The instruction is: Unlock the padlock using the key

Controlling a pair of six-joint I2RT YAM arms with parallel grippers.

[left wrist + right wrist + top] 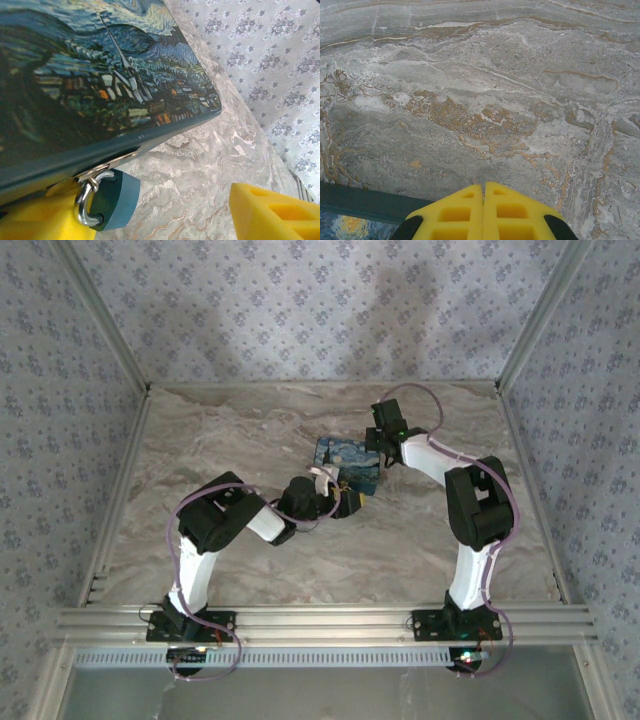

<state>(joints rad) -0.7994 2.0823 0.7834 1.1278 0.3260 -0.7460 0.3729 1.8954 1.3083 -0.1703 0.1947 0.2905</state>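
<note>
Teal padlock with a silver shackle, hooked through a shiny metal hasp on the front edge of a box. Body dangling just below that edge, over the marble bench, tilted a bit. Whether it touches the bench: can't tell.

Box lid covered in a Starry Night style print: swirly blue sky, dark cypress, church spire, little orange-lit houses. Dark teal sides.

Left hand released, yellow fingers spread wide either side of the padlock. Padlock right up against the left-side finger, maybe touching, well clear of the other one.

From the top camera: box sitting around mid-bench, a little toward the back, left hand at its near edge, right hand at its far right side.

Right hand clenched, both yellow fingers pressed flat together with no gap, pointing down at bare marble. Teal box edge just beside it at lower left, with a yellow swirl of the print peeking in the corner.

Blue floral wallpaper on the walls around the bench.
</note>
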